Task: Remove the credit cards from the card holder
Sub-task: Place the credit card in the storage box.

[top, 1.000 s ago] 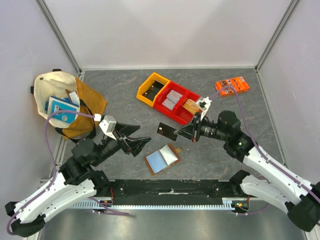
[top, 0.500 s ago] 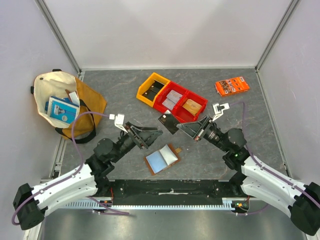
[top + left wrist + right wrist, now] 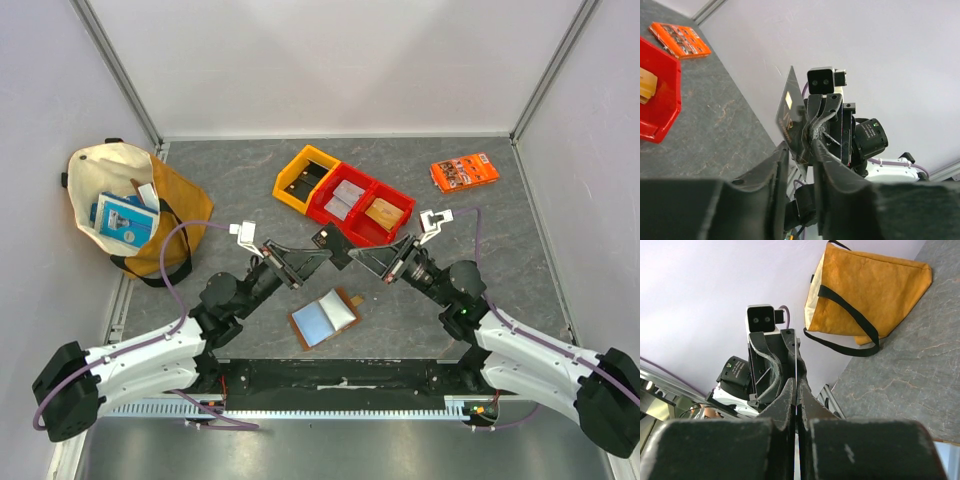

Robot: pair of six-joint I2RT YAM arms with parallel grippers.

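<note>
**A:** Black card (image 3: 324, 239), from above: where is it relative to the card holder (image 3: 325, 318)?

**B:** In the air just beyond the holder, which lies open and flat on the table. The right gripper (image 3: 347, 252) reaches in from the holder's right and is clamped tight on the card. The left gripper (image 3: 316, 254) comes from the holder's left and meets it tip to tip. Both tips are about equally near the holder.

**A:** And the left wrist view?

**B:** The card stands on edge, chip side showing. Its flat face lines up with the slot between the left fingers (image 3: 777, 160), and its long axis runs up and away from them. The left jaws are narrowly apart, one on each side of the card's lower edge. I can't tell whether they pinch it. The right gripper grips the card's face farther up.

**A:** Right wrist view?

**B:** The card is edge-on, a thin line between the closed right fingers (image 3: 786, 390), with the left gripper directly opposite.

**A:** So the hand-over depends on what?

**B:** My guess is that the left jaws need a firm pinch before the right lets go. Other cards may remain in the holder.
</note>
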